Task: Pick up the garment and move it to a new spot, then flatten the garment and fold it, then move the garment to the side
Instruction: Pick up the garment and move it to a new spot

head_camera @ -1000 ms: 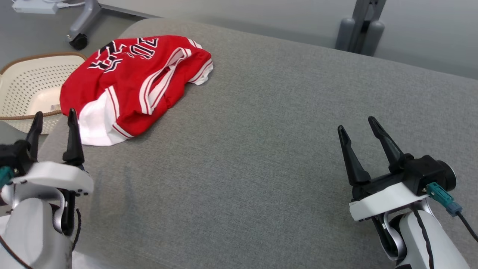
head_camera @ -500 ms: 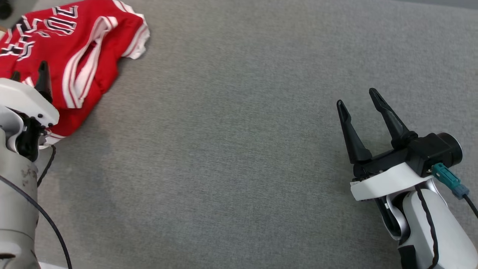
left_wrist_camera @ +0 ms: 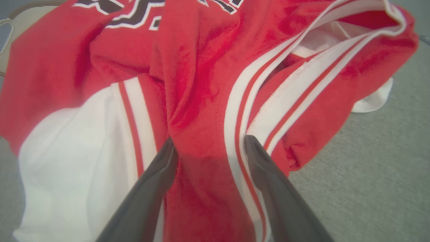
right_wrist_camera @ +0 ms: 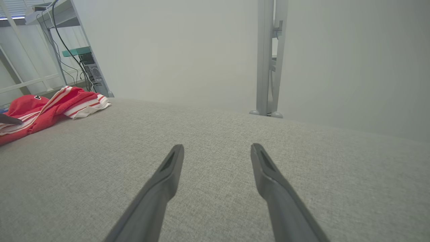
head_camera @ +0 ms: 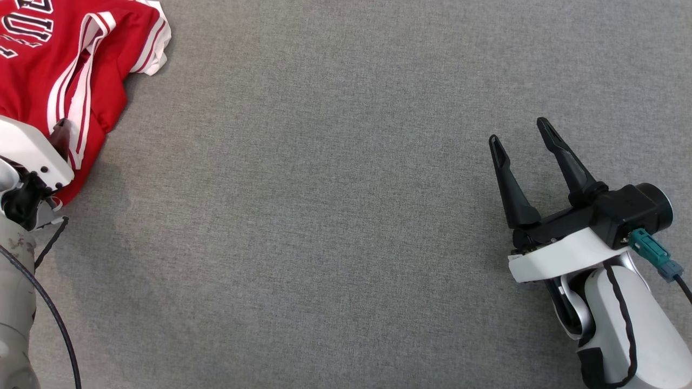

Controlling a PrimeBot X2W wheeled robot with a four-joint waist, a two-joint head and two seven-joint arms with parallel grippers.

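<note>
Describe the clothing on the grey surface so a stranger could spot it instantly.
On the grey fabric surface, at the robot's far left, lies a crumpled garment with the open left gripper over it. Bright red with white stripes, a white panel and dark lettering, it stands out from the grey.

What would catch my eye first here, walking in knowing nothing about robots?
The bright red jersey with white stripes stands out first, lying crumpled at the upper left of the grey upholstered surface in the head view. The left gripper is right over it with its two dark fingers spread. The right gripper, also open, is above bare fabric on the right.
</note>
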